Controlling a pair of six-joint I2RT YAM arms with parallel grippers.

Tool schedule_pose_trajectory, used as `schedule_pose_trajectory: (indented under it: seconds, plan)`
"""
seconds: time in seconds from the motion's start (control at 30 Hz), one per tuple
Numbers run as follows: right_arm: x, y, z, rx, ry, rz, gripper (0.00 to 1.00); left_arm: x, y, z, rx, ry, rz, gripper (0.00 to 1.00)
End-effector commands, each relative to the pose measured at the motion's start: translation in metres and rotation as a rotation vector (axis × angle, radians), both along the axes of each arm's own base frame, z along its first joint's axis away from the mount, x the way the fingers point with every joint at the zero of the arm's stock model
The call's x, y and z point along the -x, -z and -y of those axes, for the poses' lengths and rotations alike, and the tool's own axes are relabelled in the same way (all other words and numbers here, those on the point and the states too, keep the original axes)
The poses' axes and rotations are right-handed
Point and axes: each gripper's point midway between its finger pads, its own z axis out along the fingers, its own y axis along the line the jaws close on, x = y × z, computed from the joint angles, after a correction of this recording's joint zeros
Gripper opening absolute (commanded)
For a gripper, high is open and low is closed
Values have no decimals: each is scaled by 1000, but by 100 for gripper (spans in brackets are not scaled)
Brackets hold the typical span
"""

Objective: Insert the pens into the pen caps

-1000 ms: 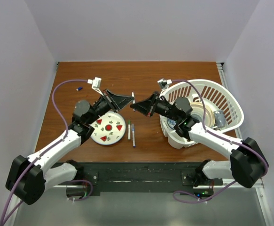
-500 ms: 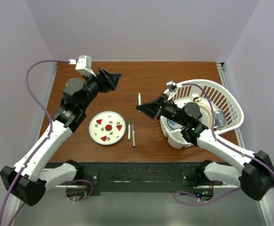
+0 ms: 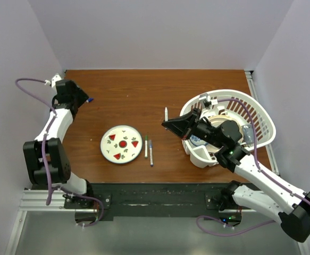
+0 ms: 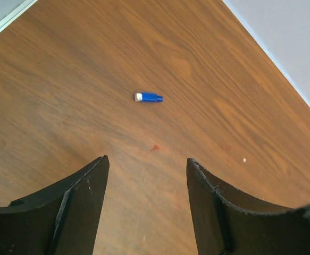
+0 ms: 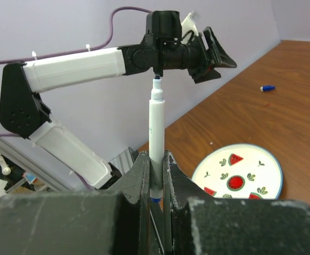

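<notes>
My right gripper (image 3: pixel 166 124) is shut on a white pen (image 3: pixel 166 113), which stands upright between the fingers (image 5: pixel 139 175) with its dark tip up and a blue end (image 5: pixel 155 199) low in the grip. Two more pens (image 3: pixel 148 149) lie side by side just right of the plate. A small blue pen cap (image 4: pixel 148 98) lies alone on the wood at the far left back (image 3: pixel 90 100). My left gripper (image 4: pixel 147 164) hangs open over the bare table just short of that cap, nothing between its fingers. It also shows in the top view (image 3: pixel 81 98).
A round white plate (image 3: pixel 121 144) with red watermelon marks sits left of centre. A white slatted basket (image 3: pixel 261 119) holding dishes and other items stands at the right, under my right arm. The walls close in behind and left of the left arm.
My left arm swung from the table's middle out to the far left back corner and its gripper opened. My right gripper drew back to the right, keeping the white pen.
</notes>
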Motion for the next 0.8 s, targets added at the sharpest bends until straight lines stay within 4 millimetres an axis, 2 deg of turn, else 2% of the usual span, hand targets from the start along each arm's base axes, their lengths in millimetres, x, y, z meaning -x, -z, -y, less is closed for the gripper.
schedule_pose_trajectory:
  seconds: [0.0,0.03,0.07,0.1,0.13,0.17,0.23,0.27,0.47,0.6,0.63,0.77]
  plan:
    - [0,-13,4,15,23,58,0,-32,-6,-19,-4,-129,59,64]
    - [-1,-13,5,15,29,58,0,-39,-9,-24,-20,-144,36,64]
    - [-2,-13,6,15,35,59,0,-44,12,-27,-40,-141,-25,64]
    - [-3,-14,6,16,43,65,0,-49,15,-30,-59,-139,-46,64]
    - [-4,-12,6,20,47,64,0,-59,11,-32,-76,-125,-38,64]
    - [-5,-13,6,19,52,65,0,-63,26,-33,-98,-105,-74,64]
    - [-6,-12,4,26,49,64,0,-76,29,-30,-110,-55,-68,63]
    - [-7,-12,4,29,52,65,0,-79,44,-29,-116,-36,-97,63]
    - [-12,-14,4,55,65,84,0,-83,81,-26,-64,-44,-152,63]
    - [-13,-15,4,64,71,92,0,-90,86,-26,-86,-16,-143,64]
    - [-12,-15,4,65,71,92,0,-98,82,-25,-97,3,-113,63]
    - [-14,-12,6,84,80,87,0,-107,93,-24,-119,51,-137,62]
